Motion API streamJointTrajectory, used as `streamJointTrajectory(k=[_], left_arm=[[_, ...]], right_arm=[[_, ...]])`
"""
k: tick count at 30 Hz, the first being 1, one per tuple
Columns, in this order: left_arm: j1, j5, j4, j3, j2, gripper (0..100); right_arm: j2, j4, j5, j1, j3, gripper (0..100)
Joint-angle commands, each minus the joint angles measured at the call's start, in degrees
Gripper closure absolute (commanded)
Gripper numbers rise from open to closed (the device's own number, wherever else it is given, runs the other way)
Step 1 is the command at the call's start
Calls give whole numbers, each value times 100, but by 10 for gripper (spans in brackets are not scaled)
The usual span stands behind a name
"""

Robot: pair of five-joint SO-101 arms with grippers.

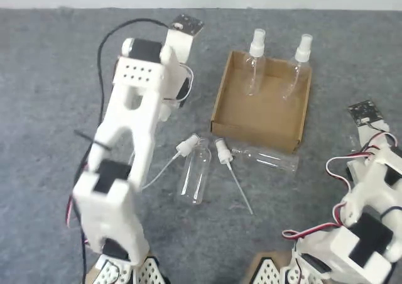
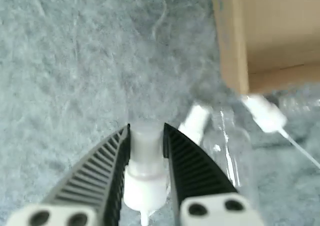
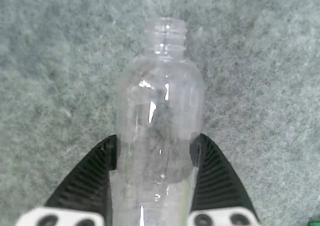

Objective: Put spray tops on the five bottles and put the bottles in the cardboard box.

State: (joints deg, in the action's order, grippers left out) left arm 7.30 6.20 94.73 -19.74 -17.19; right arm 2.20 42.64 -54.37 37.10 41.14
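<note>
My left gripper (image 2: 146, 128) is shut on a white spray top (image 2: 145, 171), held above the grey carpet. My right gripper (image 3: 155, 140) is shut on a clear uncapped bottle (image 3: 160, 111), its neck pointing away. The cardboard box (image 1: 223, 102) holds two bottles with spray tops (image 1: 254, 64) (image 1: 298, 67). In front of the box lies a clear bottle (image 1: 195, 171) with a loose spray top (image 1: 187, 147) beside its neck, thin tube trailing out. Another loose spray top (image 1: 223, 153) lies next to an uncapped bottle (image 1: 267, 160). The left arm (image 1: 135, 127) stands left of the box.
The grey carpet (image 1: 50, 108) covers the table. The right arm (image 1: 367, 196) sits at the lower right, with red and white wires beside it. The box corner (image 2: 235, 61) is to the right of the left gripper.
</note>
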Motion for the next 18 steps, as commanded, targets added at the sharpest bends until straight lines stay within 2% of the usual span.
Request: streamJointTrajectory(k=[1,6,14,18], left_arm=[[114,-35,-835,1710,1811,989],[360,18,-1864,4127,3754,988],[369,105,-2576,6246,5653,988],[273,114,-3253,7002,5837,988]], right_arm=[[-84,-4,-18,110,343,992],[-48,-4,-9,119,334,992],[-31,40,686,163,0,990],[-31,901,695,48,-440,877]])
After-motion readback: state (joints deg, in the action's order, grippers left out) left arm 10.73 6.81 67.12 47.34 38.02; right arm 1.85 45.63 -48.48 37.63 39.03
